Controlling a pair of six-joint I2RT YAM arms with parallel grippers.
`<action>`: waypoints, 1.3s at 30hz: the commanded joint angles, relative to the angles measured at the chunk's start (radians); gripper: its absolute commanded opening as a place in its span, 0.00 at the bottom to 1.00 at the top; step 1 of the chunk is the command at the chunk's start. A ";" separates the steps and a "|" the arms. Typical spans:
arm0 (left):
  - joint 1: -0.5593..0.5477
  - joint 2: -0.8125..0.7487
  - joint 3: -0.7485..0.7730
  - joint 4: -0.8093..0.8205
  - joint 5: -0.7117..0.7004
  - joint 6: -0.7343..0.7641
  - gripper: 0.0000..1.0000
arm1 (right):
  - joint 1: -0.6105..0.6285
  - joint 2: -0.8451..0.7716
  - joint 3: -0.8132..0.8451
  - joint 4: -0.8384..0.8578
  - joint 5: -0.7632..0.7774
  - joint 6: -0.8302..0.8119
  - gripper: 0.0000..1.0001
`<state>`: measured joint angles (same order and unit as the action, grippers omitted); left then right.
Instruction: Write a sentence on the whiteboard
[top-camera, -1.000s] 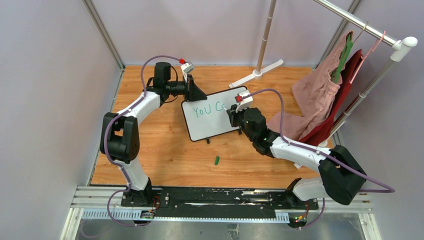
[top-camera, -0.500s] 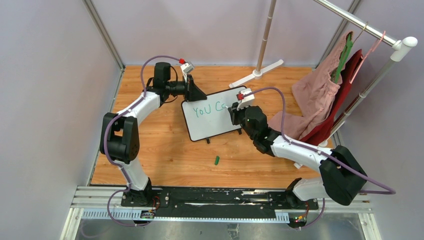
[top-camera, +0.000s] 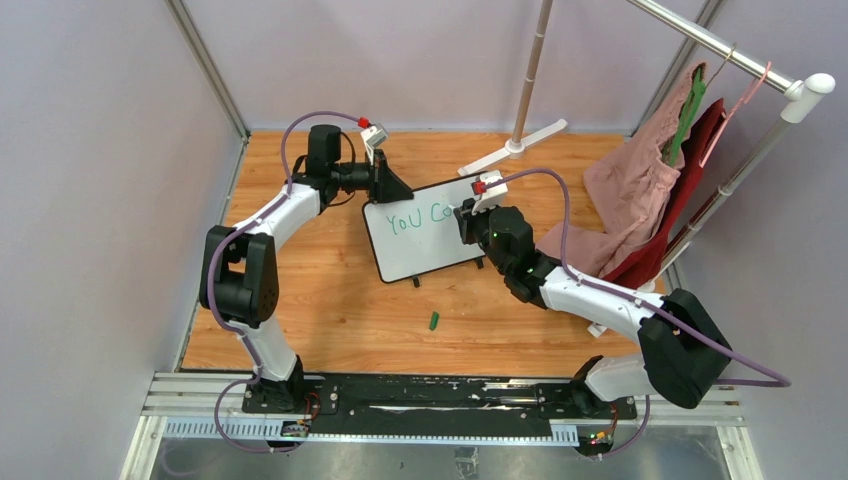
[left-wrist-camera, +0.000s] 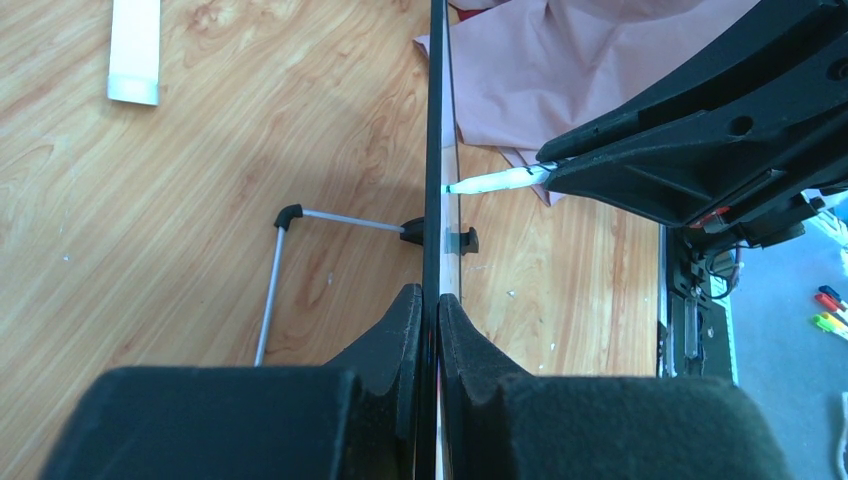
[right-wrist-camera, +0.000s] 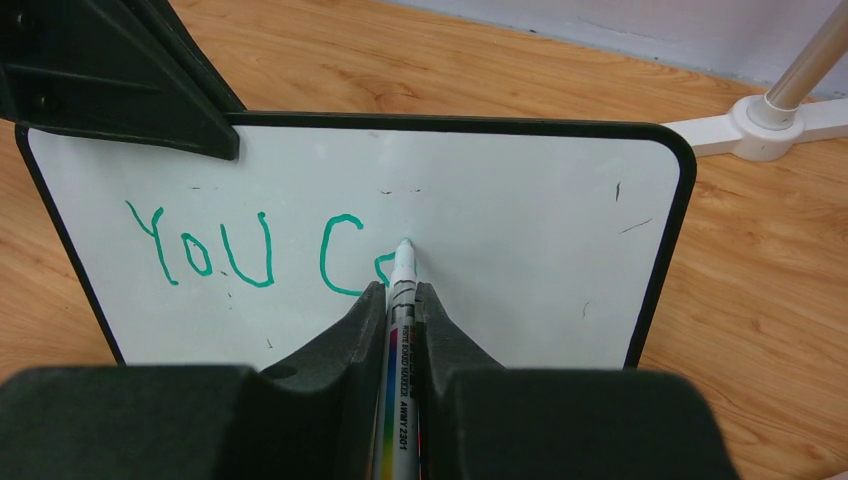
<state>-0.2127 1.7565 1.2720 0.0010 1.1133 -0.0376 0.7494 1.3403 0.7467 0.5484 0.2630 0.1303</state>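
The right tool (right-wrist-camera: 401, 295), gripping the marker (right-wrist-camera: 404, 262), is writing the sentence's (right-wrist-camera: 250, 255) second word. The left tool (left-wrist-camera: 430, 300) is pinching the whiteboard's (right-wrist-camera: 530, 250) edge, and most is remaining.

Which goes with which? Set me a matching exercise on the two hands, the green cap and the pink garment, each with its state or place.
1. left hand
2. right hand
3. green cap
4. pink garment

A. lying loose on the wooden table
B. shut on the marker
C. hanging from the clothes rack
D. shut on the edge of the whiteboard

Pairs: 1-D, 2-B, 3-A, 4-C.
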 joint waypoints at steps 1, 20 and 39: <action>-0.007 -0.023 -0.022 -0.015 0.005 0.001 0.00 | -0.017 0.009 0.010 -0.002 0.019 -0.011 0.00; -0.007 -0.026 -0.022 -0.012 0.003 -0.001 0.00 | -0.018 -0.025 -0.060 -0.045 0.036 0.007 0.00; -0.007 -0.023 -0.019 -0.012 0.003 -0.004 0.00 | -0.031 -0.117 -0.061 0.022 -0.016 0.009 0.00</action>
<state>-0.2127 1.7550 1.2705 0.0029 1.1137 -0.0414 0.7338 1.2255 0.6575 0.5434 0.2543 0.1390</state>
